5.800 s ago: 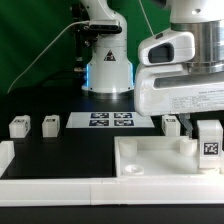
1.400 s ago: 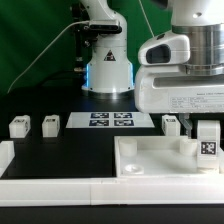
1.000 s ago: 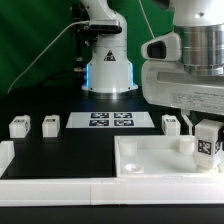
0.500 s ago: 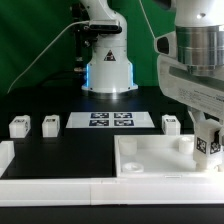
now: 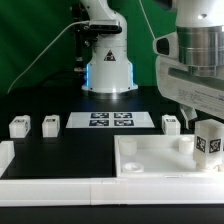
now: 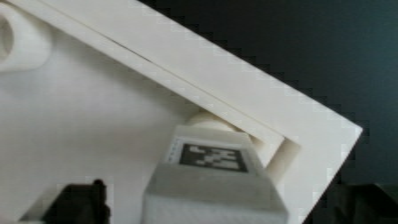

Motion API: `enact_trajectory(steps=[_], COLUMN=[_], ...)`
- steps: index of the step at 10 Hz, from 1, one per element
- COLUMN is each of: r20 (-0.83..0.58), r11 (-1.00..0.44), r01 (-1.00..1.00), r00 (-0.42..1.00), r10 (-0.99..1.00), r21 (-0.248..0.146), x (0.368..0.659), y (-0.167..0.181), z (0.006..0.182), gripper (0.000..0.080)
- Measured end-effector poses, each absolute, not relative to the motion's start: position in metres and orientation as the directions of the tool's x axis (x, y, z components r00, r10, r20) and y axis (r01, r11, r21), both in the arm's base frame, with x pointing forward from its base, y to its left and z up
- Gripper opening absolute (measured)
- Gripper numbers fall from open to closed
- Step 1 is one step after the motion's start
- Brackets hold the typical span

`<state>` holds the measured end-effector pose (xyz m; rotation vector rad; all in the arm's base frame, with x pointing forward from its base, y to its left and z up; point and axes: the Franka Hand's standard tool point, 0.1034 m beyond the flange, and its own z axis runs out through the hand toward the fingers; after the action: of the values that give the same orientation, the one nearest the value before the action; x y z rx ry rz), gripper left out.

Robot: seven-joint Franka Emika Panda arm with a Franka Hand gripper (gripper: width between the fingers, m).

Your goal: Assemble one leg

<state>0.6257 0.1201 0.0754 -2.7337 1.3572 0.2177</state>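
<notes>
My gripper is open around a white leg with a black-and-white tag, at the exterior view's right. The leg stands slightly tilted over the near right corner of the large white slab. In the wrist view the leg sits between the fingers with its lower end at the slab's corner socket. How deep it is seated is hidden. Three more legs lie on the black table: two at the left and one behind the slab.
The marker board lies flat at the table's middle back. The robot base stands behind it. A white rim runs along the front edge. A second raised socket stands on the slab just left of the tagged leg.
The hand has turned about its vertical axis over the last second. The tagged leg has turned with it and stayed at the slab's corner. The loose legs have not moved.
</notes>
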Motion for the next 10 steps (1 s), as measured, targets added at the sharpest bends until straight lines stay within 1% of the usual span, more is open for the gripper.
enact_trajectory(steps=[1, 2, 3, 5, 7, 8, 9, 10], r20=[-0.162, -0.163, -0.162, -0.151, -0.137, -0.119, -0.106, -0.101], r11=[-0.701, -0.745, -0.822, -0.914, -0.962, -0.989, -0.994, -0.993], r01=[-0.713, -0.666, -0.567, -0.4, -0.255, -0.112, -0.003, 0.05], r00=[0.695, 0.74, 0.817, 0.91, 0.961, 0.988, 0.994, 0.993], r10=[-0.7, -0.653, -0.554, -0.385, -0.241, -0.1, 0.008, 0.061], r21=[-0.03, -0.037, -0.052, -0.076, -0.093, -0.101, -0.105, -0.11], x=[0.6258, 0.625, 0.6238, 0.6229, 0.6226, 0.6228, 0.6235, 0.6239], y=[0.1181, 0.1181, 0.1179, 0.1197, 0.1208, 0.1196, 0.1188, 0.1187], z=[0.0755, 0.0755, 0.0754, 0.0756, 0.0756, 0.0756, 0.076, 0.0765], gripper=[0.0644, 0.0644, 0.0648, 0.0648, 0.0648, 0.0648, 0.0648, 0.0648])
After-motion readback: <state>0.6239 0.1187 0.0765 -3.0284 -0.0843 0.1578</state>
